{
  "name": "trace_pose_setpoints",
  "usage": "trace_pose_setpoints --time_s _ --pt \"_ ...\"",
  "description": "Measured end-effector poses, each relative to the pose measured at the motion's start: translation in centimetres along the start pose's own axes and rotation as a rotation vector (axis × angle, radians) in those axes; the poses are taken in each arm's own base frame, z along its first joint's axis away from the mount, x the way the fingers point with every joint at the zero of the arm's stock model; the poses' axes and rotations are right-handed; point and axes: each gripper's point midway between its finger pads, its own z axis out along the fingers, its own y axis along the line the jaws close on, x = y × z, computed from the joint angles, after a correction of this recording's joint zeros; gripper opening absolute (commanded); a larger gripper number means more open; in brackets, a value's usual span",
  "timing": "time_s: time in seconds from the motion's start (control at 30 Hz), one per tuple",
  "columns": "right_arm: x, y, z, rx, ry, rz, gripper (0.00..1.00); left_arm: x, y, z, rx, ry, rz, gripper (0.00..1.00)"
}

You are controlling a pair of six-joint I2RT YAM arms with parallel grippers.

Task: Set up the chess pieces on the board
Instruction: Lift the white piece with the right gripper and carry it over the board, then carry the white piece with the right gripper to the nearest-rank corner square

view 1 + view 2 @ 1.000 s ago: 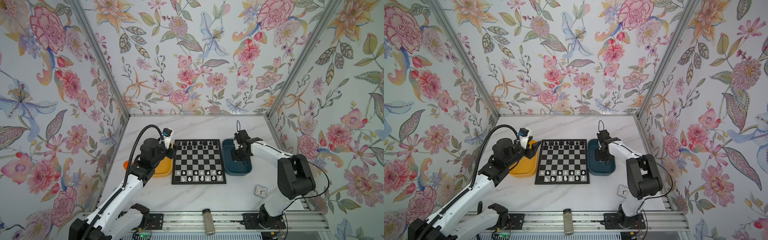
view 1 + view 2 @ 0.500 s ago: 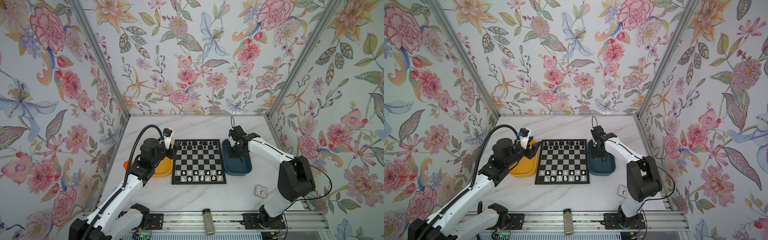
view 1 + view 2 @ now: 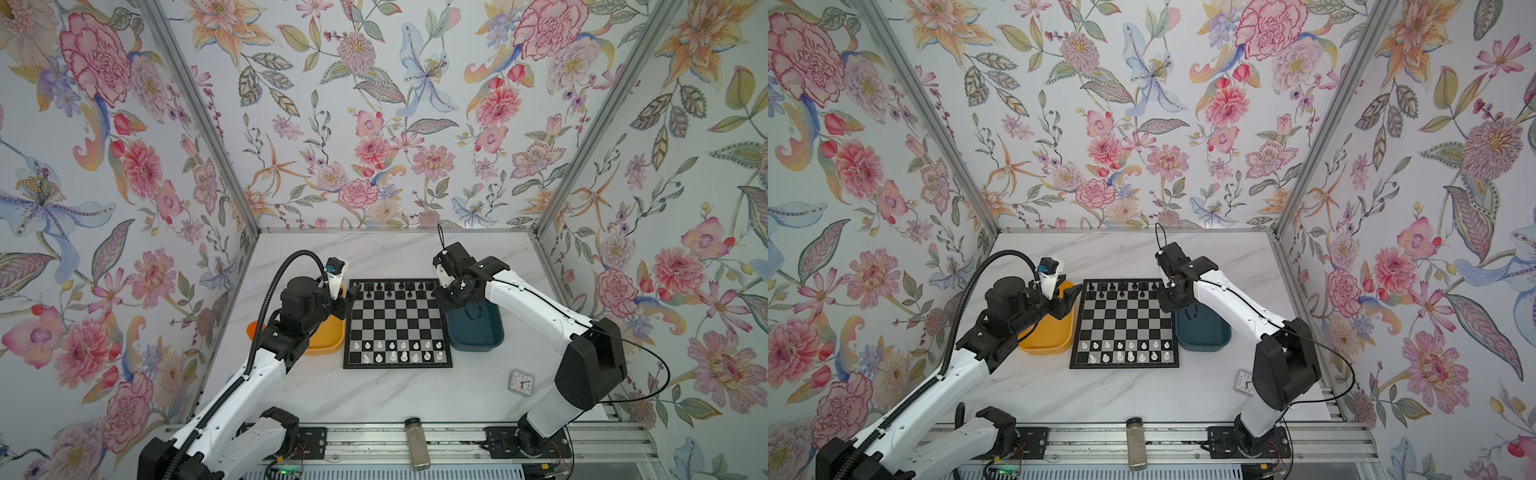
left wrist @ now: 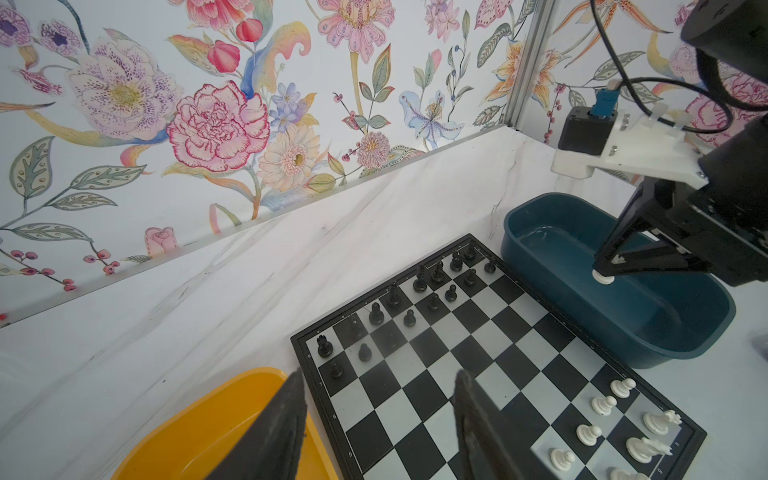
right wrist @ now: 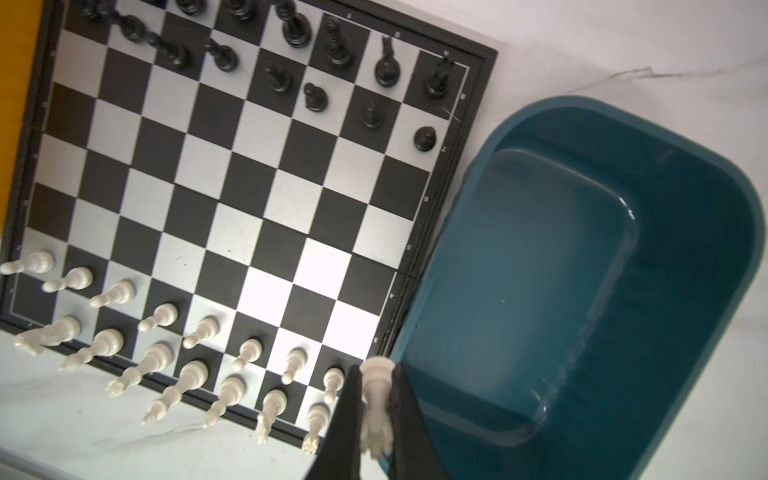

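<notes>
Marble table [image 3: 374, 399]: carries all items below. Board [image 3: 397, 322], mid-table, reference for every place given: middle ranks bare; near-left corner square [image 5: 31, 297] is the one gap seen in the white ranks. Hazard, judged: that gap lies on the side away from the right arm, so a low carry across the board could topple the close-set white men. A slanted set-down could also leave the piece lying on its side. Dark blue tray [image 3: 478, 340], just beside the board's right edge: no piece seen inside. Yellow tray [image 3: 328, 336], just beside the board's left edge: partly hidden by the left arm, visible floor bare. Left gripper [image 4: 379, 371], above the board's left edge by the yellow tray: fingers apart, nothing between them. Right gripper [image 5: 376, 372], above the blue tray just off the board's right edge: fingers pinched on a white piece. Black pieces [image 3: 388, 286]: along the board's two far ranks. White pieces [image 3: 392, 356]: along its two near ranks. Held white piece [image 5: 376, 409], seemingly a rook: lies along the fingers, base just proud of the tips, clear of the board
</notes>
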Motion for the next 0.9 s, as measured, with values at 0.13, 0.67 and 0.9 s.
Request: trace_pose_setpoints --time_s 0.13,0.67,0.9 --pt "-0.8 2.7 -0.8 -0.039 -0.022 -0.053 0.00 -0.4 -0.1 -0.5 0.000 -0.011 0.001 0.58" --pt "0.2 14.7 2.3 -0.201 0.075 -0.252 0.00 -3.5 -1.0 -4.4 0.011 -0.130 0.001 0.55" --pt "1.9 18.3 2.7 -0.241 0.109 -0.314 0.00 -4.4 -1.9 -5.9 0.030 -0.166 0.005 0.55"
